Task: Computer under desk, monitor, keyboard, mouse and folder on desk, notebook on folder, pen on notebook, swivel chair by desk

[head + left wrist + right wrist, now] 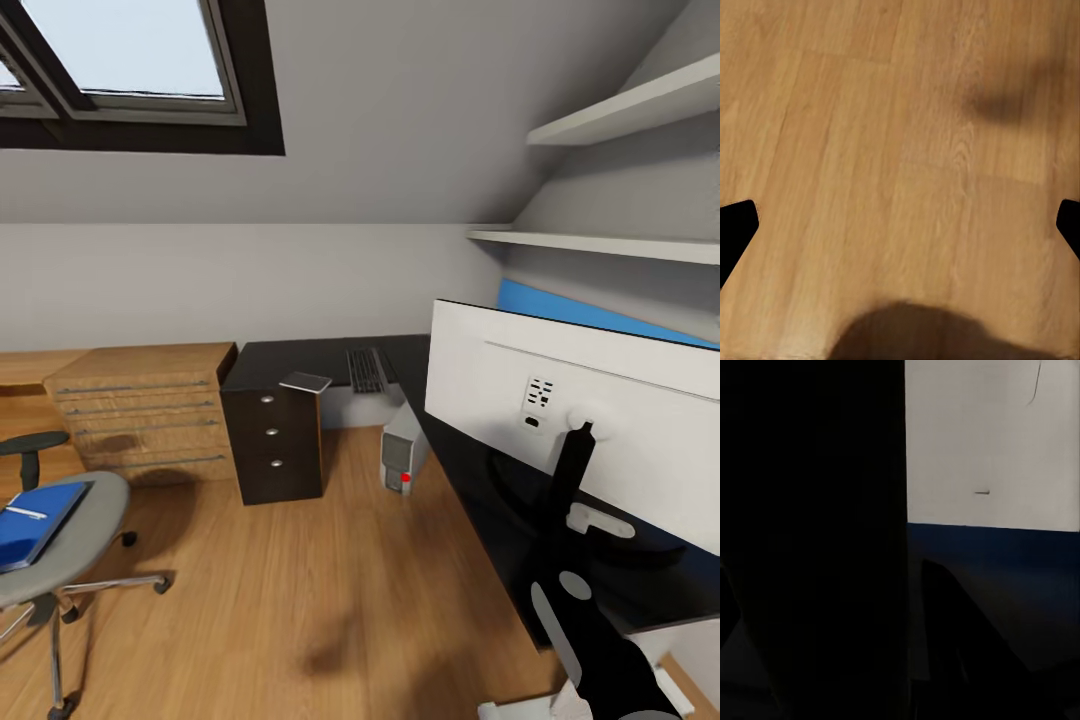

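Observation:
The monitor [600,400] shows its white back over the right wing of the black desk [270,360]. My right gripper [566,490] reaches up to its black stem and looks shut on it; a dark finger [949,630] stands beside the black mass. The keyboard [365,370] lies on the desk's far wing. Under the desk stands the computer [403,455]. At the lower left, the swivel chair [85,520] carries the blue folder [40,520], which has the white pen [25,512] on it. My left gripper [900,225] hangs open over the wooden floor.
A dark drawer unit [272,445] stands under the desk's left end, with a flat grey item [305,381] on top. A light wooden drawer chest [145,420] lines the back wall. White shelves [600,240] hang above the desk. Open floor [300,570] lies between chair and desk.

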Controlling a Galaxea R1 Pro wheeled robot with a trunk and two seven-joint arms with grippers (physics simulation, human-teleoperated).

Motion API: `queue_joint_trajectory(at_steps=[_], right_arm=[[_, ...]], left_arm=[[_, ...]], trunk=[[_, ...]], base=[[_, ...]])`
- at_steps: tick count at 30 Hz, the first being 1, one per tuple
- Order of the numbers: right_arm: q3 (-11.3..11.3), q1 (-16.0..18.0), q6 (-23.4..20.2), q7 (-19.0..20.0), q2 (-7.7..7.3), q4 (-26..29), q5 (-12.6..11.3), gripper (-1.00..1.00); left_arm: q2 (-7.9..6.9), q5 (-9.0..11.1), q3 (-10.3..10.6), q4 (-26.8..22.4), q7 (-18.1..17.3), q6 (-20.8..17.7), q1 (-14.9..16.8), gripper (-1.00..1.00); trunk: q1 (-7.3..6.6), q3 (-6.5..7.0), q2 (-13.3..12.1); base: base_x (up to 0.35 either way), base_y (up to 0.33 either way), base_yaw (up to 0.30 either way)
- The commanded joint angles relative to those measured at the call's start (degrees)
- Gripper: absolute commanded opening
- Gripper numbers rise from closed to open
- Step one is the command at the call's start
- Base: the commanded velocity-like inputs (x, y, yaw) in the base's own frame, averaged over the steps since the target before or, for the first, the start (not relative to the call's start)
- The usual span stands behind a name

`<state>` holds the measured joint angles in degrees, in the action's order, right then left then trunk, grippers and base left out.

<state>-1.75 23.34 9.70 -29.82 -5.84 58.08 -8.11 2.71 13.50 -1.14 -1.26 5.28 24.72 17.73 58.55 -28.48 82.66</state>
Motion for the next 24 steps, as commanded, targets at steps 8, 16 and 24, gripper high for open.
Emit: queue_joint_trajectory(at_steps=[8, 16, 24], right_arm=[[0.1, 0.0, 0.5, 0.2, -0.05, 0.0, -0.8, -1.00], [0.2, 0.0, 0.5, 1.9, -0.23, -0.1, -0.8, -1.00], [0.1, 0.0, 0.4, 4.5, -0.76, -0.1, -0.9, -1.00]], left_arm=[[0.02, -0.1, -0.1, 0.0, 0.2, 0.2, 0.0, 1.00], [0.07, -0.1, -0.1, 0.0, 0.2, 0.2, 0.0, 1.00], [0.10, -0.1, -0.1, 0.0, 0.1, 0.2, 0.0, 1.00]], trunk=[[-0.03, -0.06, 0.0], [-0.03, -0.06, 0.0], [-0.03, -0.06, 0.0]], base=[[-0.222, -0.033, 0.000], [-0.049, -0.014, 0.000], [-0.003, -0.001, 0.000]])
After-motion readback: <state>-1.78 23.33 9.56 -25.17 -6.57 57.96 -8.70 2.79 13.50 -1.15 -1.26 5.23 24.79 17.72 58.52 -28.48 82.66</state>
